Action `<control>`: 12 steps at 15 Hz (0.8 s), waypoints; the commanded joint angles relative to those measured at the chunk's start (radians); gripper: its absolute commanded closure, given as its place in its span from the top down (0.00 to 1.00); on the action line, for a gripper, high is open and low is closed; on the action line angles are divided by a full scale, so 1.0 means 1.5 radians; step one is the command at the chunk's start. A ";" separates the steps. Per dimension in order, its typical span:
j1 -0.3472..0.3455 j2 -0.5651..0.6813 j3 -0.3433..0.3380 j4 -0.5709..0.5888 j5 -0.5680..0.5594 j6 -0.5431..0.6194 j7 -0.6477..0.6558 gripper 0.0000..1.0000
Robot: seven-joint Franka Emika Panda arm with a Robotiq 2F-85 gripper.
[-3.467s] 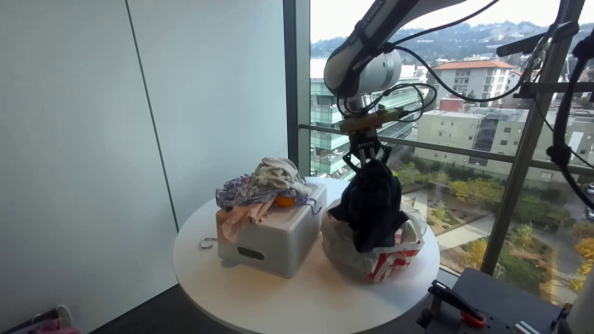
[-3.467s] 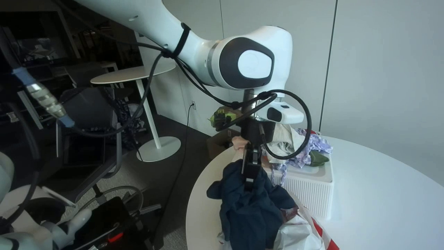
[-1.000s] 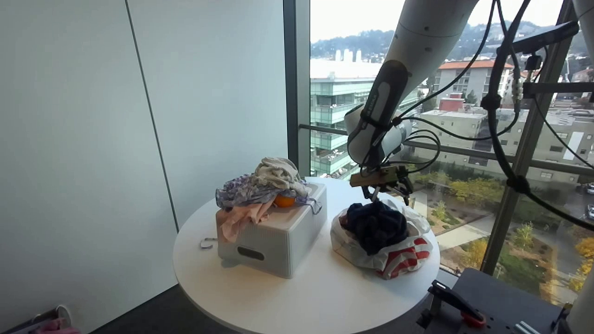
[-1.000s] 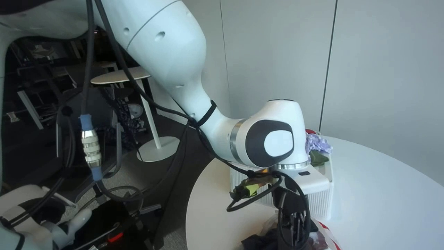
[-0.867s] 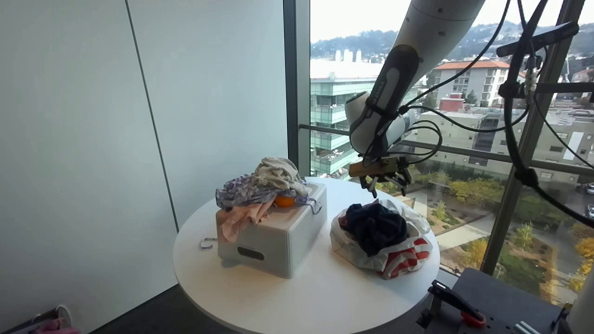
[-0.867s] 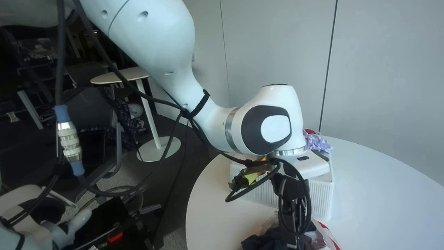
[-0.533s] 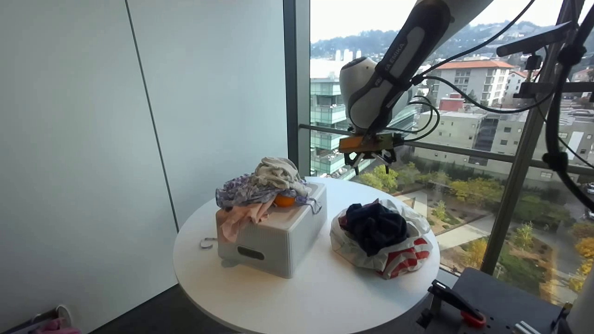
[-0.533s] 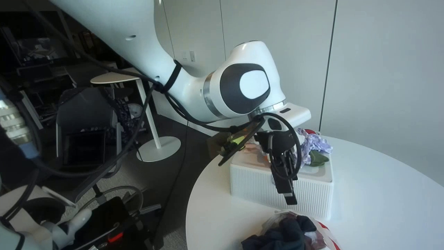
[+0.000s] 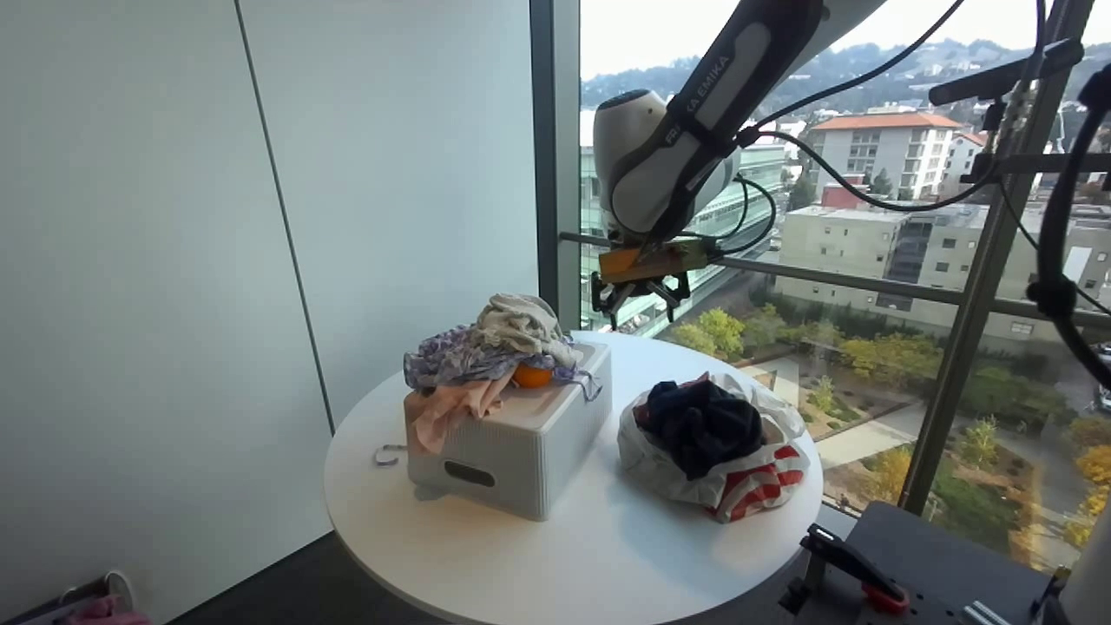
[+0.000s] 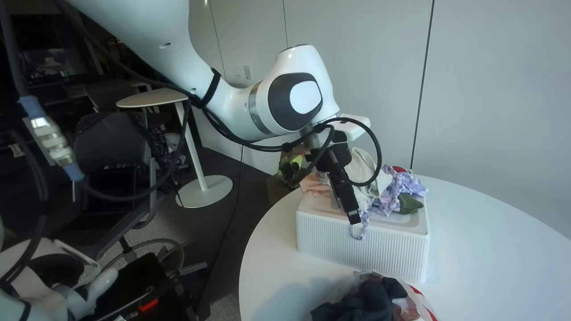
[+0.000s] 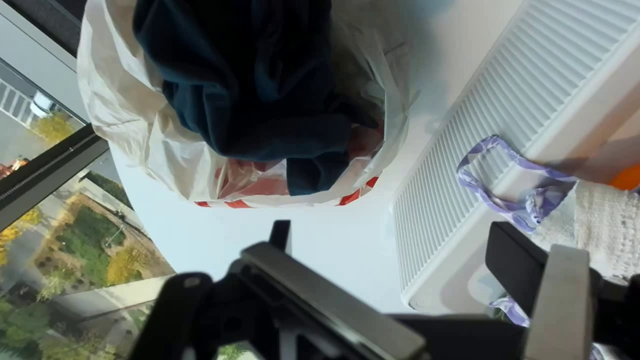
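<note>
The jaws stand wide apart with nothing between them — they hang above the bench (image 9: 608,564), near the ribbed pale box (image 10: 366,253) and its heap of clothes (image 9: 490,356). Those clothes look the nearest things: in the wrist view the purple patterned strap (image 11: 550,197) and the cream knit cloth (image 11: 607,225) lie toward one finger (image 11: 515,265), with an orange item (image 11: 630,177) just beside the knit; no contact shows, though height over the box is hard to judge. The dark blue cloth (image 11: 270,120) lies away from the box — toward the top of the wrist view, in the mouth of the red-striped white bag (image 9: 751,482), lower down and well apart from both fingers. It is a crumpled bundle without a clear long axis, while the box's ribbed side slants across the line of the opening.
</note>
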 commanded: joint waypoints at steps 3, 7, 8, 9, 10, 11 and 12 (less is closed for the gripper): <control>-0.018 0.000 0.013 0.000 -0.001 -0.002 0.000 1.00; -0.023 0.045 0.017 0.011 0.021 0.014 -0.040 1.00; -0.021 0.058 0.016 0.013 0.014 0.024 -0.044 1.00; -0.017 0.074 0.013 0.016 -0.004 0.029 -0.046 1.00; -0.016 0.089 0.012 0.018 -0.007 0.038 -0.062 1.00; -0.015 0.106 0.012 0.023 -0.002 0.041 -0.077 1.00; -0.017 0.120 0.014 0.024 0.011 0.049 -0.101 1.00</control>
